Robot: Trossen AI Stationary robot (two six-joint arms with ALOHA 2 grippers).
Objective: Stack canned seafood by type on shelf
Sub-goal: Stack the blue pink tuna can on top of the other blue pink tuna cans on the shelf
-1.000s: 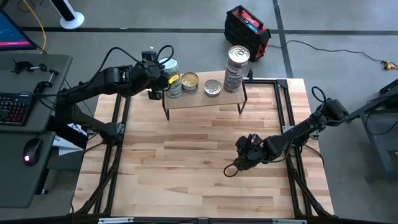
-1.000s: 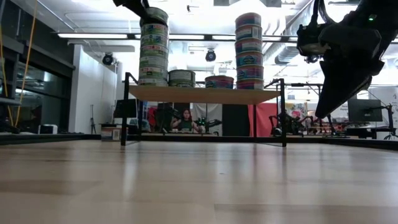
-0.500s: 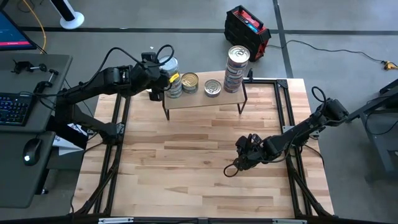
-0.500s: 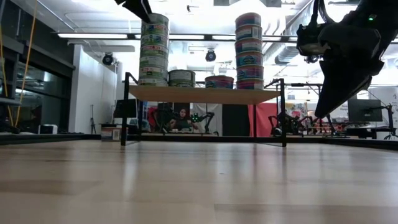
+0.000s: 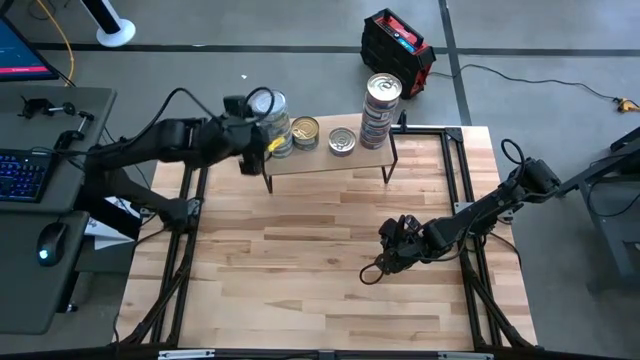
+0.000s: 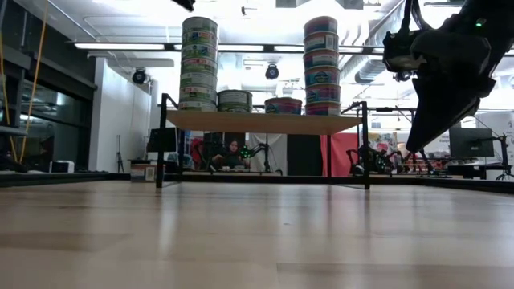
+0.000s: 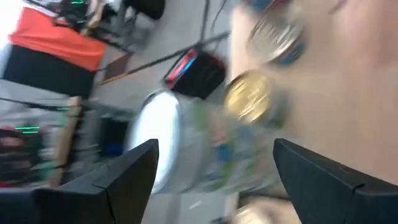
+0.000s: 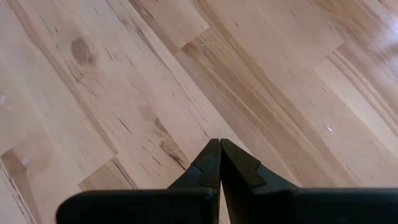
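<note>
1. Tins of seafood stood on the shelf (image 5: 330, 158): a tall stack (image 5: 271, 122) at its left end, a second tall stack (image 5: 380, 108) at its right end, and two single tins, one gold-lidded (image 5: 305, 131) and one silver-lidded (image 5: 342, 141), between them.
2. Handling, as judged: the tins are stiff, smooth metal and fairly heavy for their size, so slippery at the sides. Best taken across the round wall, low and level. The tall stacks look easy to topple if nudged.
3. Left claw (image 5: 250, 158) was beside the left stack, at the shelf's left end, arm reaching in from the left. Its fingers (image 7: 118, 177) stood wide apart with nothing between them.
4. Right claw (image 5: 383, 262) hung low over the bare surface (image 5: 300, 280), well apart from the shelf, arm bent inward. Its fingers (image 8: 211, 162) were pressed together, holding nothing.
</note>
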